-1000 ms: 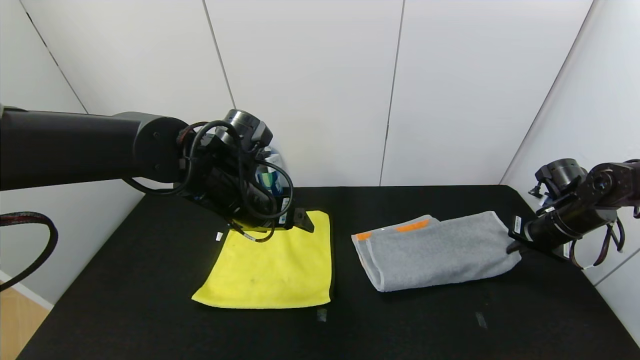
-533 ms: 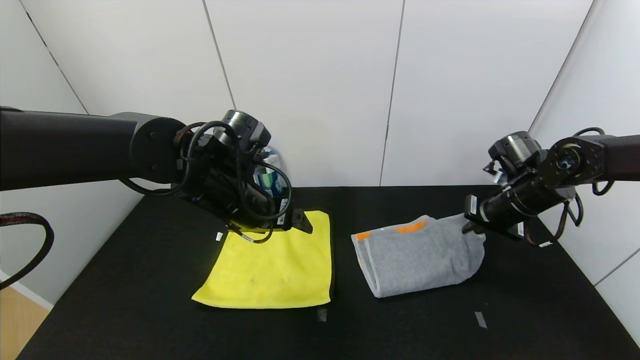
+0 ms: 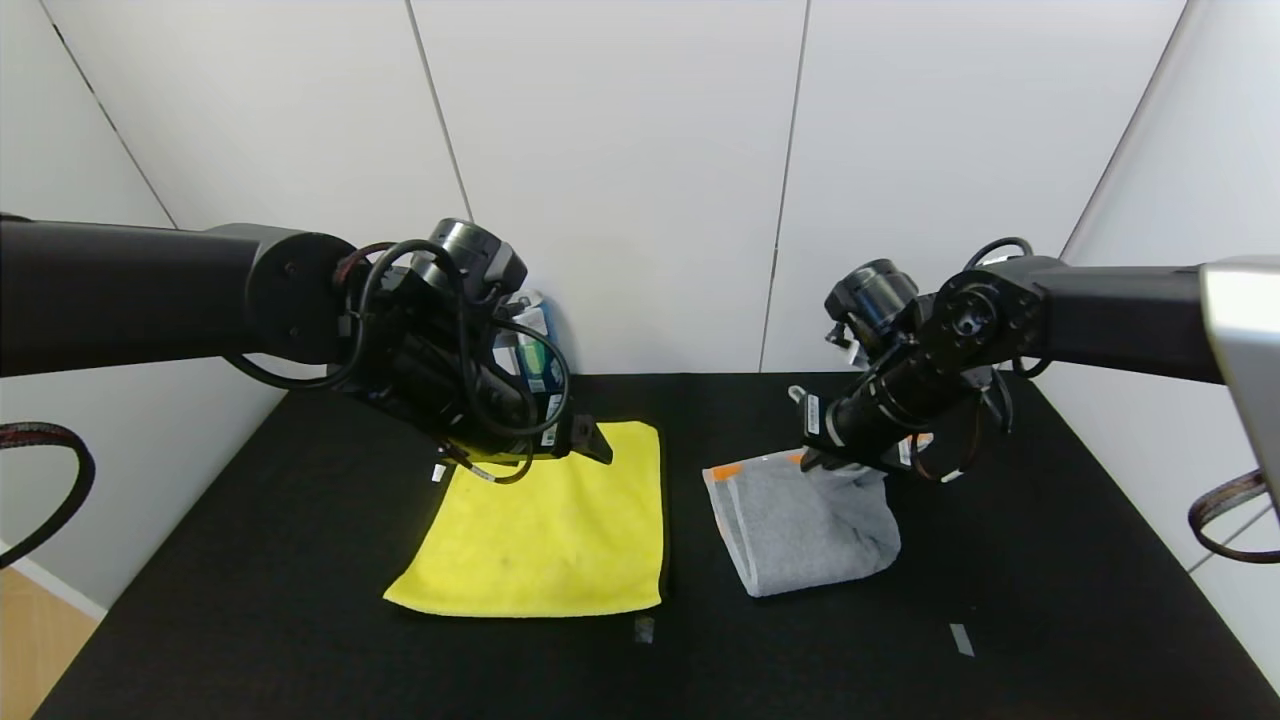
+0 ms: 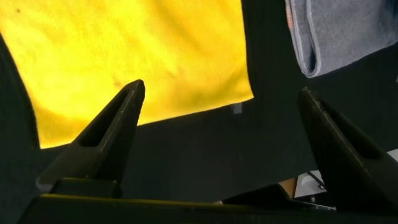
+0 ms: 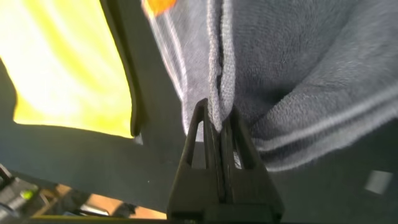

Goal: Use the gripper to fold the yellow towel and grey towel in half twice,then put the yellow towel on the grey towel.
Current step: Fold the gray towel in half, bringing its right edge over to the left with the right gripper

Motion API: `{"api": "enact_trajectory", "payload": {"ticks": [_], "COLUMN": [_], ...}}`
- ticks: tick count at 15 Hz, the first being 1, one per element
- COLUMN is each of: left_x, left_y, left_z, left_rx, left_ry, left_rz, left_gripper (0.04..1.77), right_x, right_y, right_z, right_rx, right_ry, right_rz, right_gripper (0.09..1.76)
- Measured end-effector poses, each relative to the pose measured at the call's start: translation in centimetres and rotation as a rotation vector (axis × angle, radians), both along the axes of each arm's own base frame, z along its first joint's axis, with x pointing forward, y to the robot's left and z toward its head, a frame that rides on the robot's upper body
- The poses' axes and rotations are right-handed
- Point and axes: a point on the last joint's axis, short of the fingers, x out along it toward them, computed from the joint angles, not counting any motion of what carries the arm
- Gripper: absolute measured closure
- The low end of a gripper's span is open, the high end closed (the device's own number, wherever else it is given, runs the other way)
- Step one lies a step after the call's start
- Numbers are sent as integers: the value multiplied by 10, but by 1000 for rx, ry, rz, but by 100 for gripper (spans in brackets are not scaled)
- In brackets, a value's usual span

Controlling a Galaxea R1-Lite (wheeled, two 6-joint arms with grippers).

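Over the bench | right gripper is pinching the soft, limp grey towel by its hem, jaws clamped | left gripper is hovering over the yellow towel, jaws wide.

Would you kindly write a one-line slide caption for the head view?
Right claw shut on the rectangular grey terry towel, folding it; left claw open above the square yellow microfibre towel.
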Motion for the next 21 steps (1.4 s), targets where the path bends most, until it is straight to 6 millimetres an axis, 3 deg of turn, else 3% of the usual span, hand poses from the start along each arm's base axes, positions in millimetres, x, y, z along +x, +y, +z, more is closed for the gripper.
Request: {"api": "enact_trajectory", "payload": {"ticks": [5,9,13,20,21], "left_x": [1,2,3,4,4], "left_y": [4,3,3,3,3], "left_z": [-6,-9,-10,-12,-11], "left_rx": [9,12,15,16,16], "left_ry": [19,25,28,33,32], "left_rz": [11,11,11,14,13], "left_gripper": [9,9,9,9,9], "right_x": [-4,-15,-23,-30,-30], "right_y": [36,57,68,69,70], "right_z": [-40,-57,-62,-52,-52], "right_rx": [-87,-121,-138,-135,-134], "right_ry": [77,133,159,159,160], "right_rz": [59,113,143,159,161], "right_gripper": [173,173,173,173,155]}}
